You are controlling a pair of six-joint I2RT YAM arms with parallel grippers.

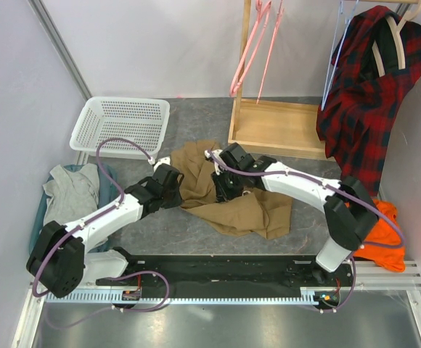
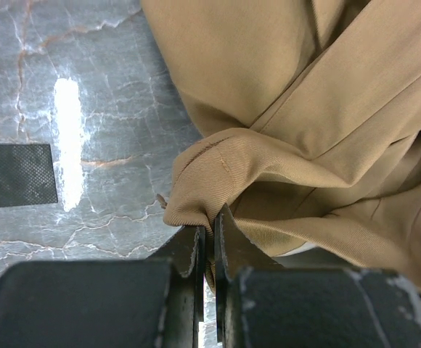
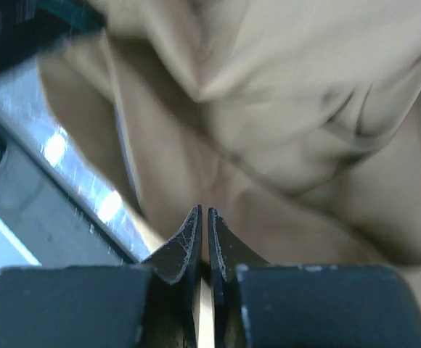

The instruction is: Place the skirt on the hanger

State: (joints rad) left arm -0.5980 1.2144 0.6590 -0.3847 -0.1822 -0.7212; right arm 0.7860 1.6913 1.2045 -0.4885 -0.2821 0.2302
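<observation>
Two arms reach in over the skirt (image 1: pixel 232 203), which lies crumpled on the surface (image 1: pixel 170 232) at mid-scene, between them. At far left a grey garment (image 1: pixel 72 188) sits near the edge, with a white basket (image 1: pixel 123 123) beyond it. The left fingers (image 2: pixel 199 243) are clamped on a rolled fold at the skirt's left edge; the rest of the cloth spreads away to their right and far side. Bare surface shows left of that fold. The right fingers (image 3: pixel 194 232) press into the middle of the skirt, nearly together, with a sliver of tan cloth in the slit between them. Open surface runs along the skirt's near side and on its far side up to the wooden rack (image 1: pixel 279 127). The hanger (image 1: pixel 245 65) is in among the skirt's cloth, beside the right gripper. A plaid shirt (image 1: pixel 370 87) hangs at far right, and an orange cloth (image 1: pixel 385 232) lies by the right arm's base.
</observation>
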